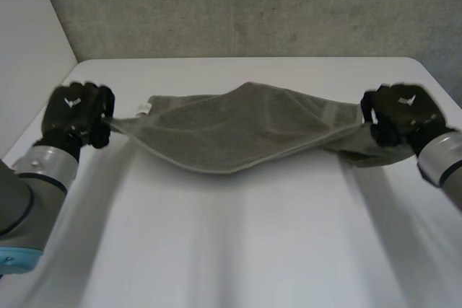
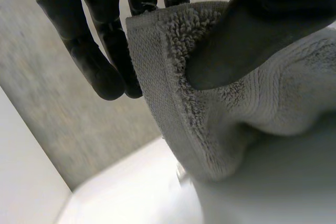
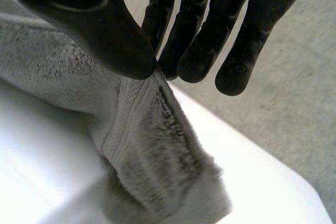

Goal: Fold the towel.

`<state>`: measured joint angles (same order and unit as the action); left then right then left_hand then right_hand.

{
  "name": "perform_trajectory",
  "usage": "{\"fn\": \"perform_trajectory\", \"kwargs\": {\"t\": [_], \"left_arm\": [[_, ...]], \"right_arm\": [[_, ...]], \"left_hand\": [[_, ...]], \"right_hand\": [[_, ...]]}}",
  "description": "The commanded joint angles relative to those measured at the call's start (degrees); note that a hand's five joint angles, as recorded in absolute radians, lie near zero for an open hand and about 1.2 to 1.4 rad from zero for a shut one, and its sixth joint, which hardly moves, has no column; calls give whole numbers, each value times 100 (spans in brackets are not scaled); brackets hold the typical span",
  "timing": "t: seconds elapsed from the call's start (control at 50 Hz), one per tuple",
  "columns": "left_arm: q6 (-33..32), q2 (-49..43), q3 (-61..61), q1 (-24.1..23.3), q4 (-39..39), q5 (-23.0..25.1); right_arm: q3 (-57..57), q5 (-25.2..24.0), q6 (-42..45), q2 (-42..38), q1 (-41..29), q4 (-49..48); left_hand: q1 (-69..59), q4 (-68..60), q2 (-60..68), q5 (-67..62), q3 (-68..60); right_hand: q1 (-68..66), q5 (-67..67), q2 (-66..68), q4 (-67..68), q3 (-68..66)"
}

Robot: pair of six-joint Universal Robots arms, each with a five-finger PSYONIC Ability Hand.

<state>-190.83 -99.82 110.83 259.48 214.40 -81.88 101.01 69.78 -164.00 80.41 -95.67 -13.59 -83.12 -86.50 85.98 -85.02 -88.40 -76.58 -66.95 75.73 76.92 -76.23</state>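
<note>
One grey terry-cloth towel (image 1: 245,128) lay stretched across the middle of the frame, on the single white table (image 1: 231,257). Its far part rested on the table, while its near edge was lifted at both ends and sagged in a shallow curve between them.

There were two hands at work, one at each end. At the left of the frame, the left robot hand (image 1: 76,115) pinched a corner of the towel. Seen from its wrist, the thumb (image 2: 247,35) pressed the looped cloth against the fingers behind it, while other fingers (image 2: 100,61) hung straight beside the hem. At the right of the frame, the right robot hand (image 1: 401,115) pinched the opposite end; there the thumb (image 3: 100,30) met the fingertips over a ribbed band of cloth.

To my eye, the two hands stood well apart so that the near edge stayed drawn out and level. That way it could be carried over the rest in one even fold. No fold had been laid yet.
</note>
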Motion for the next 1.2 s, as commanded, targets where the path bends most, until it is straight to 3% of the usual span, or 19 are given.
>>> {"fn": "perform_trajectory", "kwargs": {"t": [0.02,0.1,0.18,0.4,0.5,0.56,0.6,0.66,0.82,1.0,1.2], "left_arm": [[221,1208,114,50,-467,31],[336,1641,140,58,-908,40],[318,2035,438,129,-1521,67],[292,2388,879,182,-1717,84],[257,2065,774,287,-1638,470],[213,1259,450,313,-1489,620],[178,880,213,305,-1462,620],[108,98,-288,287,-1436,603],[54,-1757,-2088,6,-1584,349],[54,-3279,-4093,-152,-1901,-267],[54,-4141,-5290,-319,-2200,-311]], "right_arm": [[-573,-386,-142,625,471,1649],[-731,-808,228,730,717,2440],[-486,-1098,1157,959,1111,3185],[-327,-1318,1625,1433,1464,3661],[-512,-1459,1643,1319,1516,3626],[-740,-1547,1625,748,1464,3512],[-1273,-1459,1564,-74,1315,3302],[-1619,-1318,1555,-474,1174,3275],[-4172,-89,1476,-2966,164,3222],[-5961,62,940,-4288,31,2993],[-7269,281,553,-5298,-188,2246]], "left_hand": [[312,650,-598,1502,840],[312,650,-598,1502,840],[312,650,-598,1502,840],[312,650,-598,1502,840],[312,650,-598,1502,840],[312,650,-598,1502,840],[312,650,-598,1502,840],[312,650,-598,1502,840],[312,650,-598,1502,840],[312,650,-598,1502,840],[312,650,-598,1502,840]], "right_hand": [[-342,-305,427,308,-377],[-342,-305,427,308,-377],[-342,-305,427,308,-377],[-342,-305,427,308,-377],[-342,-305,427,308,-377],[-342,-305,427,308,-377],[-342,-305,427,308,-377],[-342,-305,427,308,-377],[-342,-305,427,308,-377],[-342,-305,427,308,-377],[-342,-305,427,308,-377]]}}
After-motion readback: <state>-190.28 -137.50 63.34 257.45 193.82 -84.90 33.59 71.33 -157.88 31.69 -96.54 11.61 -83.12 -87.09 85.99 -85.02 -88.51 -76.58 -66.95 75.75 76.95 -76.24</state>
